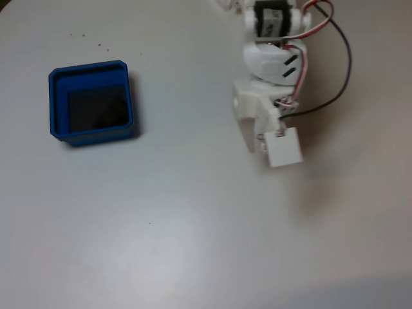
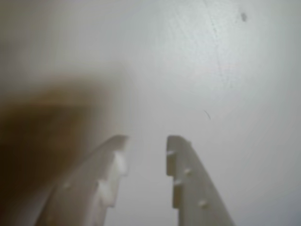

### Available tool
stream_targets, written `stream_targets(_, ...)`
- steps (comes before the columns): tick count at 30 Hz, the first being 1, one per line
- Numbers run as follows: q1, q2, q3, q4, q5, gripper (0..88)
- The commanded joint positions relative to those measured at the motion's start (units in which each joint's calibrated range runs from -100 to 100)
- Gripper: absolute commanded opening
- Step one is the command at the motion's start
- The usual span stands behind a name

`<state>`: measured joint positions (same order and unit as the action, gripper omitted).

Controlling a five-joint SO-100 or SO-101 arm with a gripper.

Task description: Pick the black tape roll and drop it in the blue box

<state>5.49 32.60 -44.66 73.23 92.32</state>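
Checking the wrist view, I find the tool (image 2: 146,141) narrowly parted, gripping nothing, above bare desk (image 2: 244,84). The blue box (image 1: 91,132) sits far left in the fixed view. I cannot locate the black tape roll; descending now risks an empty grasp.

Bare white tabletop (image 1: 193,244), place unclear

There is one blue box (image 1: 91,103) at the left of the fixed view. There is one white robot arm (image 1: 270,71) at the upper right. The wrist view shows two white fingers (image 2: 188,183) at the bottom. One white table (image 1: 193,244) lies under everything.
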Motion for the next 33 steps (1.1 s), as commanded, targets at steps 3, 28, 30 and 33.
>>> stream_targets(3,-2.51,-3.84,-3.31,0.12,-0.20,1.2)
stream_targets(28,-3.29,-3.84,-2.51,0.12,-0.29,1.2)
stream_targets(30,-3.20,-3.59,-2.51,0.12,-0.29,1.2)
stream_targets(33,-3.20,-3.67,-1.88,0.12,-0.29,1.2)
